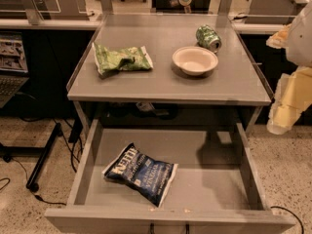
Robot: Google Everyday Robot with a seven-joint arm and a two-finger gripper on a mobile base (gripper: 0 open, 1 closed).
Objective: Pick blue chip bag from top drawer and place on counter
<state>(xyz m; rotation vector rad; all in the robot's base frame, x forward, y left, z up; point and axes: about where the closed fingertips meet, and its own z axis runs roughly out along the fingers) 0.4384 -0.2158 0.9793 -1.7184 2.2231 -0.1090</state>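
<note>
blue chip bag (140, 173): lies flat on the floor of the open top drawer (214, 189), front-left area, skewed, white lettering up. It is low and far left of the end effector (282, 113), well apart, no contact. It is the 1 item visible in the drawer.

On the tabletop (165, 84), 3 items:
- green snack bag (121, 59), crumpled, farthest left of the end effector, slightly higher in view.
- white bowl (195, 60), upright, left of the end effector, nearer than the green bag.
- green can (208, 37), on its side just behind the bowl, up-left of the end effector.

End effector: at the right edge of view, outside the tabletop's right rim, right of the drawer's right wall, touching nothing. Released or clenched: released.
</note>
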